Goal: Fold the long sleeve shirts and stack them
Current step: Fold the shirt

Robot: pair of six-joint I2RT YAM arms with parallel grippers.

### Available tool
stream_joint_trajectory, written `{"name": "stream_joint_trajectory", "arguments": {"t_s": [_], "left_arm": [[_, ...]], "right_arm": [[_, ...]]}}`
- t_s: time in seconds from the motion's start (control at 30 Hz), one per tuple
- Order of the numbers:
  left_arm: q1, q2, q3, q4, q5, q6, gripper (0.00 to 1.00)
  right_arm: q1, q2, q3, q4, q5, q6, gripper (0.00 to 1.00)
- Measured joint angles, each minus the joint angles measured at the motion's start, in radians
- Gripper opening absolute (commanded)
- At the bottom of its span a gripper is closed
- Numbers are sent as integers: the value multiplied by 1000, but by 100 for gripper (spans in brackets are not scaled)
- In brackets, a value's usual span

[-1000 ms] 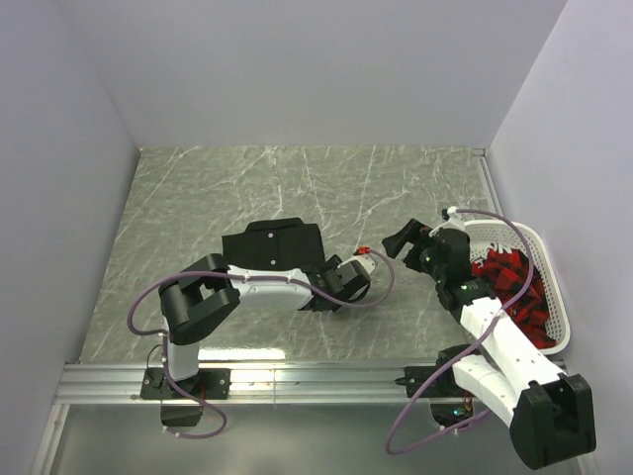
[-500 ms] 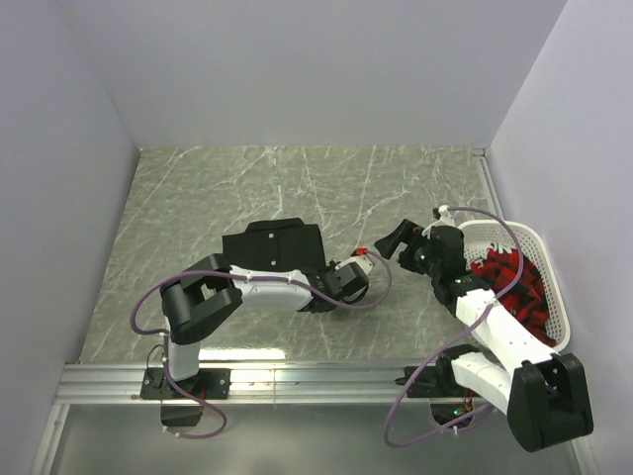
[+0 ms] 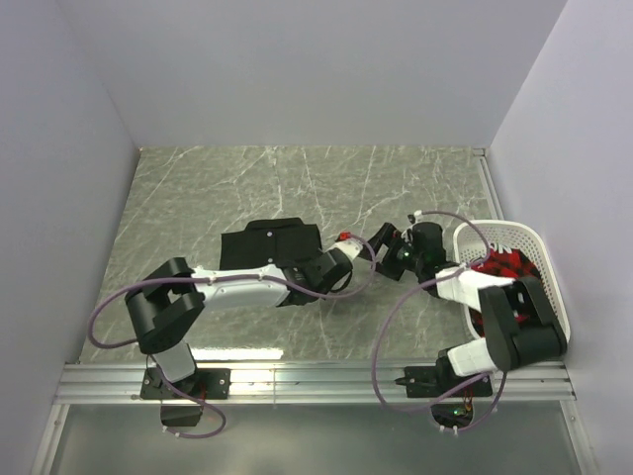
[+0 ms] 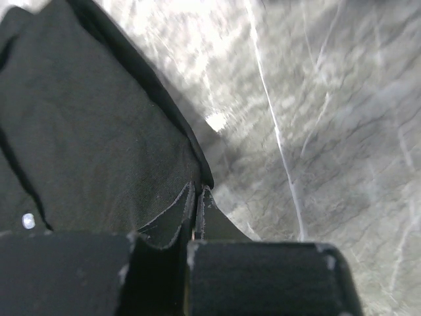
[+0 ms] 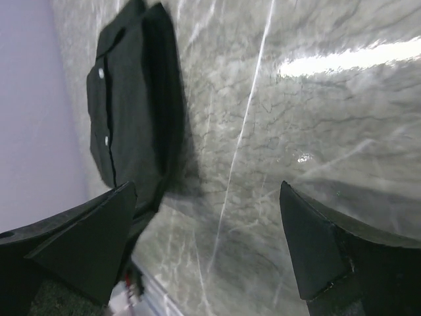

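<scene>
1. Along the left of the overhead view, the left arm (image 3: 242,285) reaches from its base at the near edge out over the grey-green marbled table (image 3: 198,198) toward the middle
2. Just left of centre lies the plain black long sleeve shirt (image 3: 272,245), folded into a rough rectangle and flat on the table; in the right wrist view a line of small pale buttons (image 5: 101,74) shows on its front
3. At the shirt's near right corner sits the left gripper (image 4: 191,238), its jaws drawn almost together, with a raised fold of the shirt's edge pinched in the narrow slit between them; the rest of the garment rests on the table
4. Right of that, the right gripper (image 3: 384,240) is low over bare table, near the left wrist but apart from the shirt; its fingers are spread wide and nothing is between them, and its camera looks across the marble at the folded shirt
5. At the far right, against the wall, stands a white perforated plastic basket (image 3: 495,230) with bundled red cloth (image 3: 504,267) inside; the right arm (image 3: 465,282) crosses its near left rim
</scene>
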Motion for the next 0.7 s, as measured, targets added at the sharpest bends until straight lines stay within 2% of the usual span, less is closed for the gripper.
{"name": "stream_joint_trajectory", "arguments": {"t_s": [0.2, 0.53, 0.7], "left_arm": [[23, -50, -19, 24, 27, -23, 0], [23, -56, -50, 49, 61, -48, 0], [24, -71, -56, 72, 77, -59, 1]], "right_arm": [[50, 206, 42, 137, -93, 105, 97], [222, 481, 241, 319, -177, 228, 96], [266, 591, 339, 367, -228, 264, 86]]}}
